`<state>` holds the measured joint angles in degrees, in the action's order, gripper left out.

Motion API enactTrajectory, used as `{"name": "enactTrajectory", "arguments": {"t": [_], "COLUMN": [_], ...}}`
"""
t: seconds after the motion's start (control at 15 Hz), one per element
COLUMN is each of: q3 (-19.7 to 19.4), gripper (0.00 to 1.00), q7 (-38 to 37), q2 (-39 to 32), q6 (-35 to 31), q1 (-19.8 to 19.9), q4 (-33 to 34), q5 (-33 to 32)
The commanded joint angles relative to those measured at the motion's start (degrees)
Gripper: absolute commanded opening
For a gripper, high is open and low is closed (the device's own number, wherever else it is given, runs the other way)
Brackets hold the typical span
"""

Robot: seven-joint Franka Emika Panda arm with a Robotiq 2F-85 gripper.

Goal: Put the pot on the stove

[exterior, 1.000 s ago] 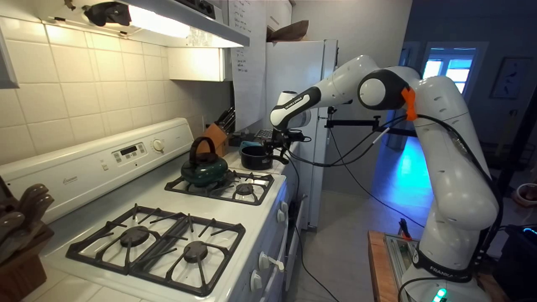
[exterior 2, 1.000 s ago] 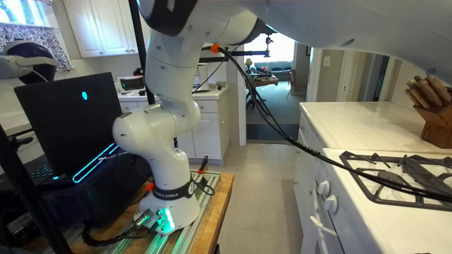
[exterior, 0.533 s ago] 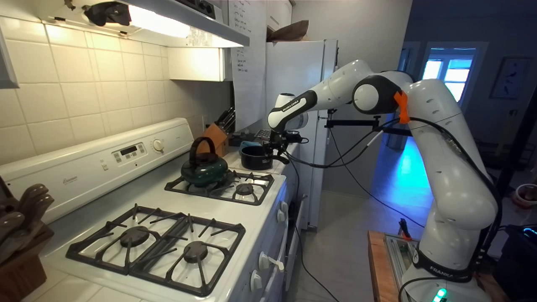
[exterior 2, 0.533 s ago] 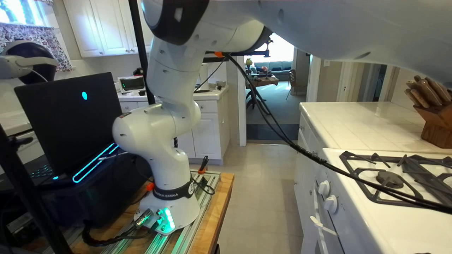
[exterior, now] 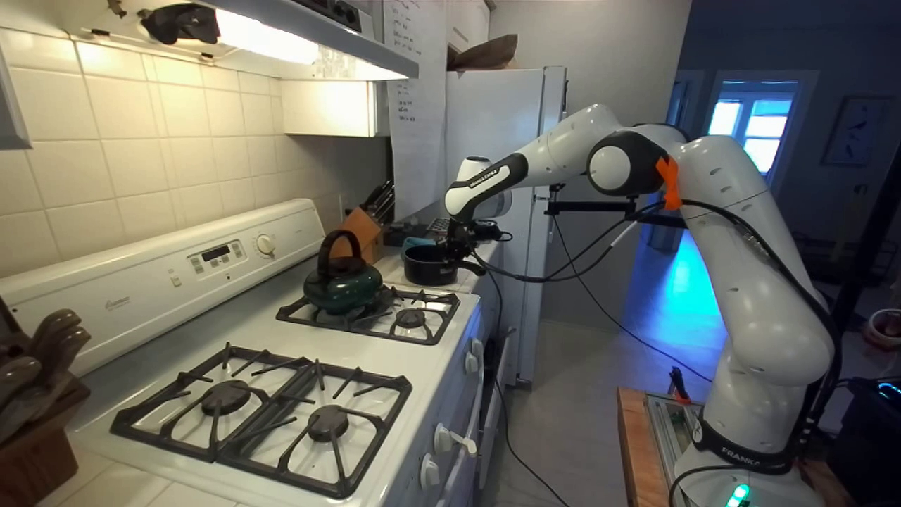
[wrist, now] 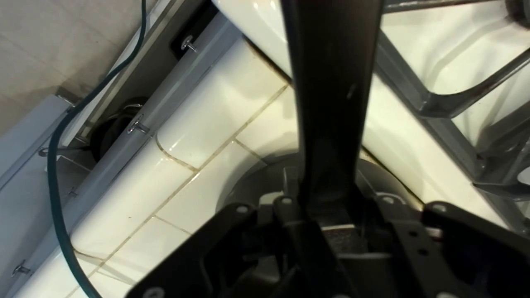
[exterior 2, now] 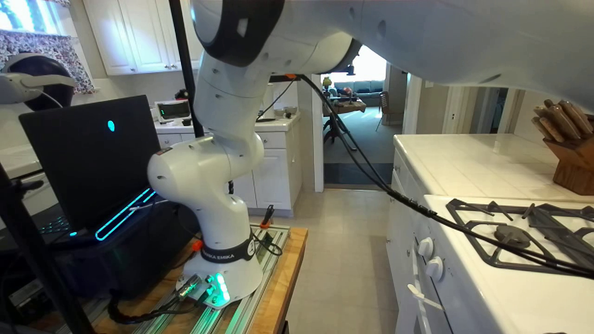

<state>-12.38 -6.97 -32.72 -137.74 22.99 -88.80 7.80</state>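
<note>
black pot (exterior: 424, 267) on tiled counter (wrist: 203, 190)

In both exterior views the arm (exterior: 781, 303) stands on its base (exterior: 750, 468), where a light (exterior: 738, 496) glows green. In an exterior view the upper arm (exterior: 746, 190) stands steep, the elbow (exterior: 623, 162) is bent near the top, and the forearm (exterior: 559, 153) slopes down to the wrist (exterior: 479, 197); below that the tool (wrist: 330, 192) points downward. In an exterior view the forearm (exterior 2: 455, 39) spans the top and leaves at the right edge. In the wrist view the tool fills the lower middle, its two dark fingers (wrist: 287, 212) apart, side by side; whether they are clamped cannot be made out.
</note>
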Motion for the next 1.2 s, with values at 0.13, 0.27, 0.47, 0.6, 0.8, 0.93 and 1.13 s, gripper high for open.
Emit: {"name": "enactTrajectory", "arguments": {"t": [0.13, 0.27, 0.47, 0.6, 0.8, 0.93, 1.13], "q3": [0.96, 0.84, 0.73, 0.66, 0.48, 0.39, 0.29], "gripper": [0.08, 0.08, 0.08, 0.08, 0.08, 0.08, 0.08], "q7": [0.2, -0.2, -0.81, -1.09, -1.48, -1.75, -2.31], "q2": [-0.16, 0.92, 3.01, 3.71, 4.64, 5.32, 6.58], "q6": [-1.12, -1.88, -3.02, -3.46, -3.75, -3.89, -3.89], "q1": [0.76, 0.29, -0.84, -1.55, -2.79, -3.59, -4.65], "q4": [0.83, -0.11, -2.04, -2.55, -3.48, -4.43, -5.88], "q5": [3.28, 3.71, 3.32, 2.93, 2.33, 2.07, 1.91]}}
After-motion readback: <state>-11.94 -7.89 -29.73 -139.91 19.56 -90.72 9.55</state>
